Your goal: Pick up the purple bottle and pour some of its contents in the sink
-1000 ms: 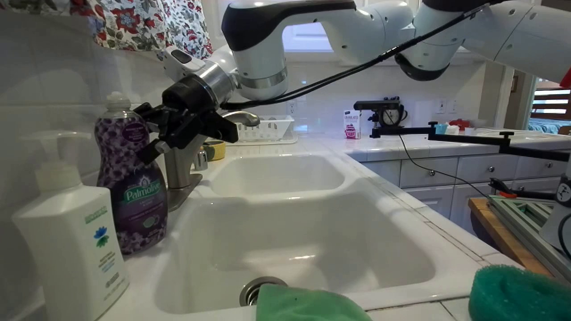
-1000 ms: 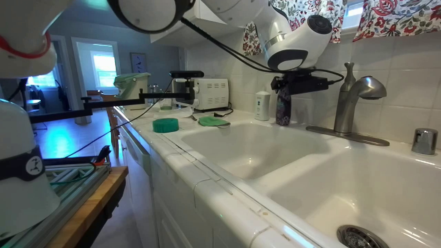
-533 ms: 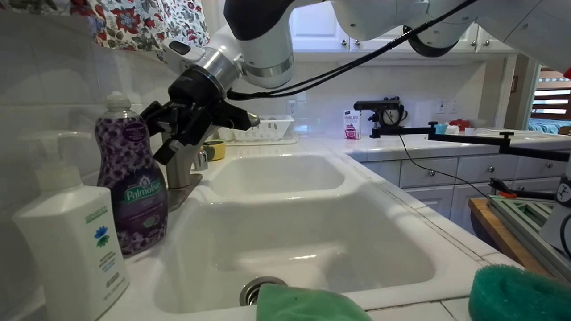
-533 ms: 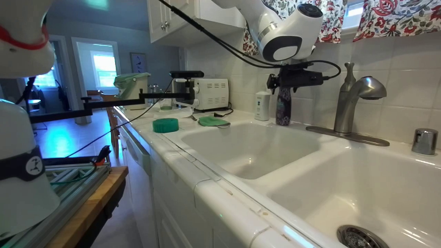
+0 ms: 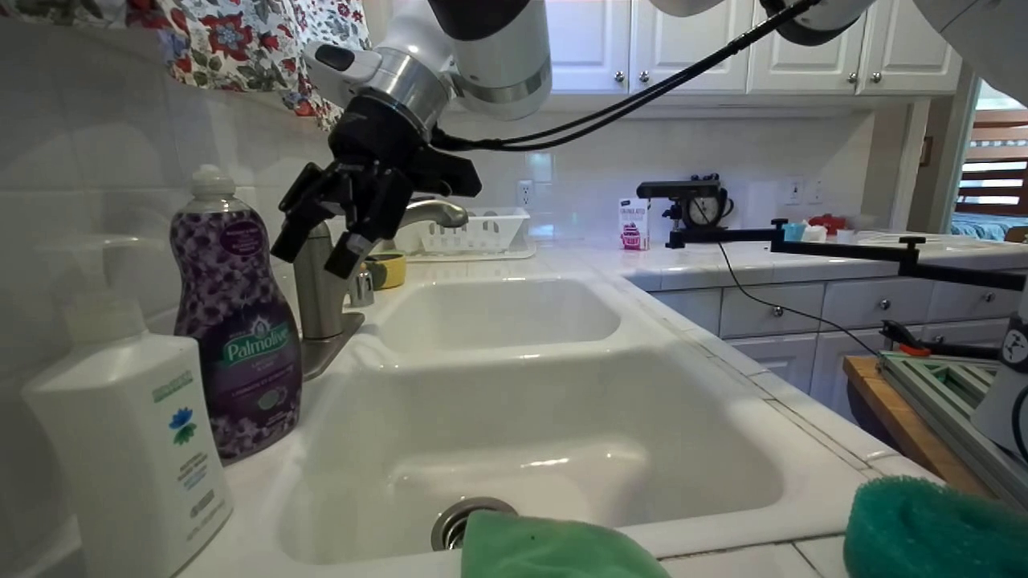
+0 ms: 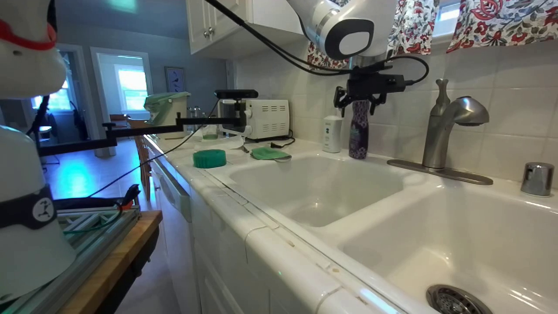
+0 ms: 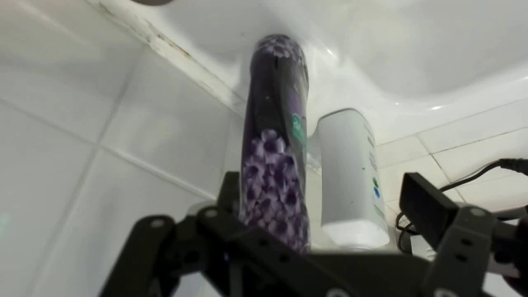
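The tiled table (image 6: pixel 231 213) is the biggest thing here, running below the pincer (image 5: pixel 315 251). The white arm (image 5: pixel 506 64) comes in above the pincer and holds it angled down. Lower than the pincer lies the sink (image 5: pixel 562 409), two white basins side by side. The faucet (image 6: pixel 437 139) rises near the pincer, partly behind its fingers (image 5: pixel 343 261) in an exterior view. The purple bottle (image 5: pixel 245 353) stands upright on the sink's ledge near the pincer, a strip of wall showing between its shoulder and the fingers. Just beside it, farther from the pincer, is the pump bottle (image 5: pixel 136 449). The pincer itself is spread wide. Well away from it, a green pad (image 5: pixel 554 550) and a teal sponge (image 5: pixel 932 530) rest lower down. Smallest, far below the pincer, is a drain (image 5: pixel 452 526), partly hidden by the pad.
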You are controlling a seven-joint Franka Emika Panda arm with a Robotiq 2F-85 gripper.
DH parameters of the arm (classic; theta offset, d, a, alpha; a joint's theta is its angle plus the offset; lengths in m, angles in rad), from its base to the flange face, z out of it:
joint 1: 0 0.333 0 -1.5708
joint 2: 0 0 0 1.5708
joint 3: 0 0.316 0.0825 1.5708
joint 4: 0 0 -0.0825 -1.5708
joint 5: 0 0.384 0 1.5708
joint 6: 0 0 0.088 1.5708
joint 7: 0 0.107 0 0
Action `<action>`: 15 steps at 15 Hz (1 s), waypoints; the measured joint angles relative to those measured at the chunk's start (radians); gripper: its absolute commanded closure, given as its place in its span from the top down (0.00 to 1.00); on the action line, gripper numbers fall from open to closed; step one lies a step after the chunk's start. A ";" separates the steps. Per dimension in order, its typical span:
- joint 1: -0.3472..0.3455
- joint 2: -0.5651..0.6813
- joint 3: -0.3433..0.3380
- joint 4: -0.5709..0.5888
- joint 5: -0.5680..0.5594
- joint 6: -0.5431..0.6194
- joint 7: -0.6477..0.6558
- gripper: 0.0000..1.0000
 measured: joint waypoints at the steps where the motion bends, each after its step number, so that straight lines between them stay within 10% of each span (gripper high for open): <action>1: 0.014 -0.025 -0.025 -0.013 0.001 -0.009 0.011 1.00; 15: 0.199 -0.397 -0.310 -0.264 0.084 -0.213 0.229 1.00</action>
